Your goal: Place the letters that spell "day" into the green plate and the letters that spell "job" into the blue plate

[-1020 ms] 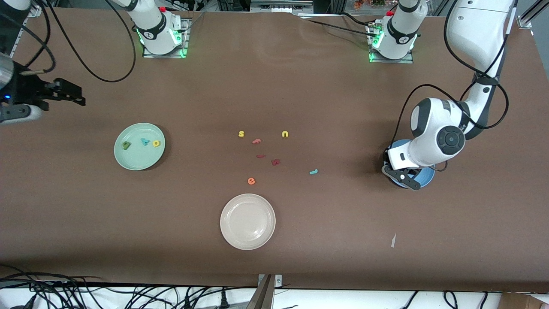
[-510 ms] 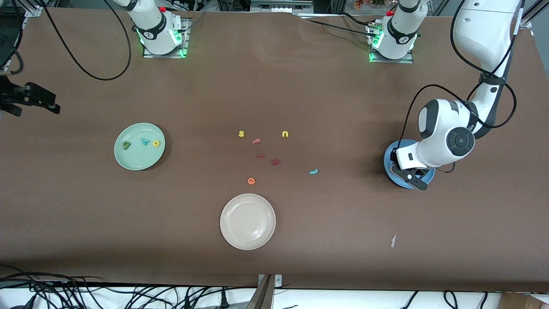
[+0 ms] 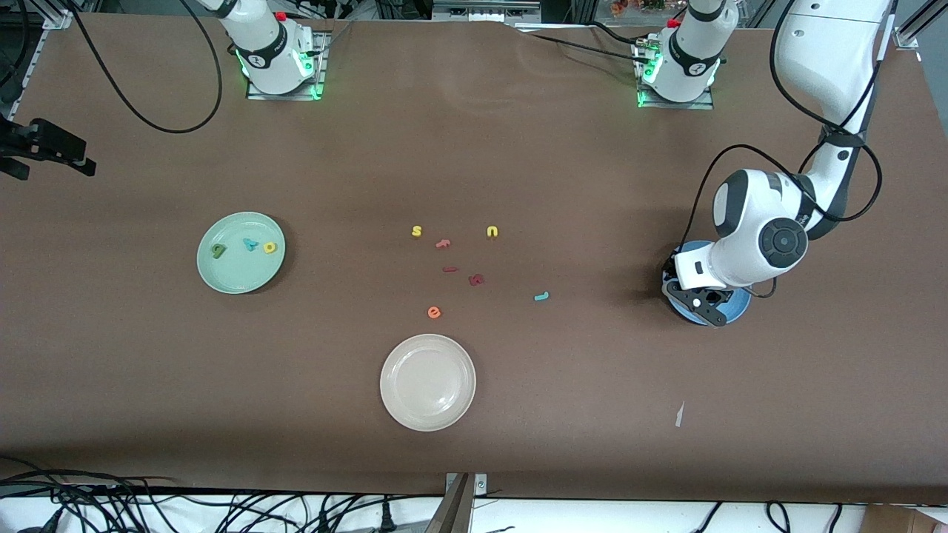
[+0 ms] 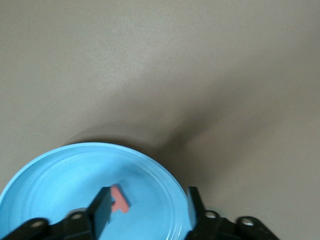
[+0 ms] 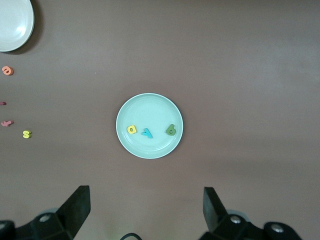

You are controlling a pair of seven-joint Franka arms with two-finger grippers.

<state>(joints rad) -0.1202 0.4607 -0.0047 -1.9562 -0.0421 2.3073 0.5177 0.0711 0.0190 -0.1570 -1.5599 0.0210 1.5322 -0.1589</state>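
Left wrist view: left gripper open over blue plate, pinkish-red b released inside.
Right gripper waits open; d, a, y sit in green plate; teal j on table.

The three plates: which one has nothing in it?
The cream-white plate, nearest the front camera. The green plate holds three letters, and the blue plate holds a pinkish-red letter.

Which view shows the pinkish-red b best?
Left wrist view: the pinkish-red b lies in the blue plate, seen close, between the left gripper's parted jaws. In the front view the left arm hides it. The right wrist view doesn't show it at all.
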